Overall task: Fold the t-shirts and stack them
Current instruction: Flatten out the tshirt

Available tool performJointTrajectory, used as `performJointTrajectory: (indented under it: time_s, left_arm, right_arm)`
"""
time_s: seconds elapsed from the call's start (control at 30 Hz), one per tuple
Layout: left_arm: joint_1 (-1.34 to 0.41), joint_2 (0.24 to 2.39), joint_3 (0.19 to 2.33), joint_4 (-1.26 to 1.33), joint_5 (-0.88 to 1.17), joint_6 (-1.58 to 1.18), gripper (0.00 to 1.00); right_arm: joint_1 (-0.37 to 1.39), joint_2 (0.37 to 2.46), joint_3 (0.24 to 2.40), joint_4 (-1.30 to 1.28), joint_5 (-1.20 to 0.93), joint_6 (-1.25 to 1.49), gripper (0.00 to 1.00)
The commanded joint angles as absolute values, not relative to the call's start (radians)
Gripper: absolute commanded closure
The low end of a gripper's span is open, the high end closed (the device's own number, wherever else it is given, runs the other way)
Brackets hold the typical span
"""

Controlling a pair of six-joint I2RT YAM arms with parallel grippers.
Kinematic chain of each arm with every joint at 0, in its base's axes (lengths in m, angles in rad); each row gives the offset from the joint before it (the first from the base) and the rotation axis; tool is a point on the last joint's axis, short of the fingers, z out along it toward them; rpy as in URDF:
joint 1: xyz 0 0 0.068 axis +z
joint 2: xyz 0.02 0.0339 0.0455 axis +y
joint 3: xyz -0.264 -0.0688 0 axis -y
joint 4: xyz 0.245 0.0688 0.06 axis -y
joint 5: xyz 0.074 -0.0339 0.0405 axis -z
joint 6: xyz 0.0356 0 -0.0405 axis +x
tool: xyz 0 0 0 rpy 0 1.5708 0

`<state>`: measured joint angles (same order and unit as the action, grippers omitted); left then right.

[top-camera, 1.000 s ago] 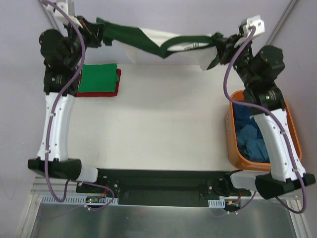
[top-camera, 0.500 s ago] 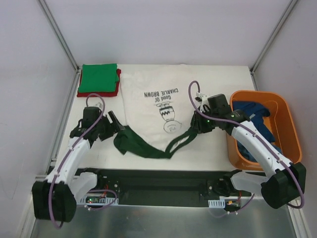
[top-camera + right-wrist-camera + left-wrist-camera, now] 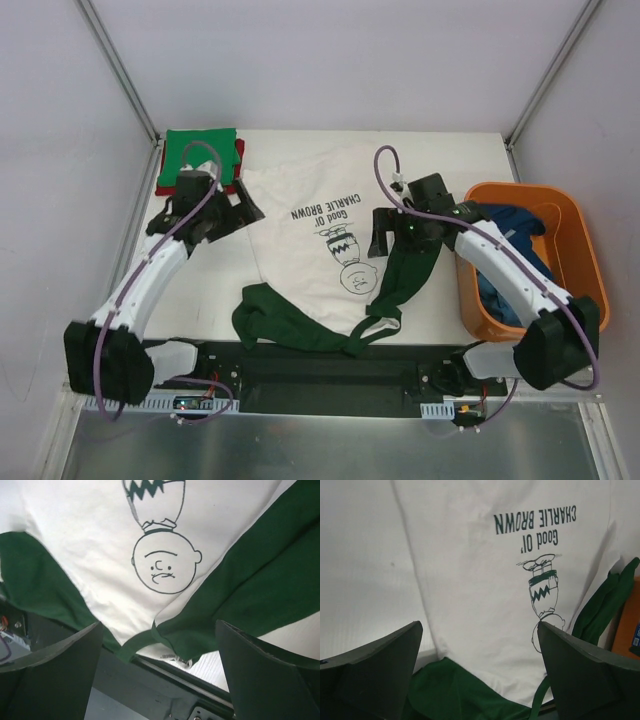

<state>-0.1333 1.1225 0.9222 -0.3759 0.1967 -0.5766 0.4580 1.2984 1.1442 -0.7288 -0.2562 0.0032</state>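
Note:
The white t-shirt point(image 3: 310, 235) with dark green sleeves lies spread on the table, print up, its collar point(image 3: 365, 335) at the near edge. The Charlie Brown print shows in the left wrist view point(image 3: 542, 580) and the right wrist view point(image 3: 162, 570). My left gripper point(image 3: 238, 210) hangs open over the shirt's left edge, and nothing is between its fingers point(image 3: 479, 645). My right gripper point(image 3: 380, 235) hangs open over the right green sleeve point(image 3: 405, 270), also empty point(image 3: 157, 640). A folded bright green t-shirt point(image 3: 200, 158) rests on a red one point(image 3: 170, 188) at the far left.
An orange tub point(image 3: 580, 255) at the right holds crumpled blue t-shirts point(image 3: 510, 230). The left green sleeve point(image 3: 265, 315) is bunched by the black base rail point(image 3: 320, 365) at the near edge. Frame posts rise at the far corners.
Both grippers brought the white t-shirt down from the far side, laid it on the table, opened and let go. They have since moved away from the near edge.

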Motion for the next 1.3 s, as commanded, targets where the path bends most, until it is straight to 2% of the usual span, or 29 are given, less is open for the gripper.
performJointTrajectory:
  time_s: [0.0,0.13,0.23,0.4,0.6,0.73,0.83,0.97,1.17,1.2,1.27]
  left_arm:
    - [-0.247,1.340,1.061,-0.279,0.181,-0.493,0.01]
    - [-0.255,1.656,1.260,-0.278,0.199,-0.454,0.01]
    - [-0.255,1.802,1.346,-0.284,0.242,-0.449,0.01]
    - [-0.256,1.899,1.355,-0.284,0.273,-0.465,0.01]
    - [-0.256,1.891,1.221,-0.285,0.273,-0.489,0.01]
    - [-0.268,1.832,1.070,-0.282,0.284,-0.532,0.01]
    - [-0.296,1.761,0.957,-0.282,0.296,-0.580,0.01]
    - [-0.376,1.652,0.862,-0.279,0.365,-0.652,0.01]
    - [-0.508,1.548,0.966,-0.265,0.403,-0.637,0.01]
    - [-0.508,1.536,1.010,-0.265,0.400,-0.617,0.01]
    - [-0.505,1.517,1.043,-0.268,0.329,-0.597,0.01]
  right_arm:
    - [0.501,1.409,1.131,-0.649,-0.173,0.124,0.03]
    - [0.506,1.480,1.095,-0.695,-0.030,0.199,0.03]
    - [0.506,1.519,1.037,-0.658,-0.023,0.224,0.03]
    - [0.505,1.635,1.058,-0.621,-0.006,0.241,0.03]
    - [0.462,1.788,1.176,-0.655,0.063,0.196,0.03]
    - [0.396,1.903,1.311,-0.684,0.057,0.155,0.03]
    - [0.357,2.025,1.489,-0.738,0.026,0.127,0.03]
    - [0.304,2.222,1.832,-0.782,-0.032,0.097,0.03]
    - [0.258,2.466,2.291,-0.813,-0.152,0.006,0.03]
    - [0.258,2.470,2.359,-0.811,-0.150,-0.023,0.03]
    - [0.258,2.413,2.356,-0.790,-0.153,-0.049,0.03]
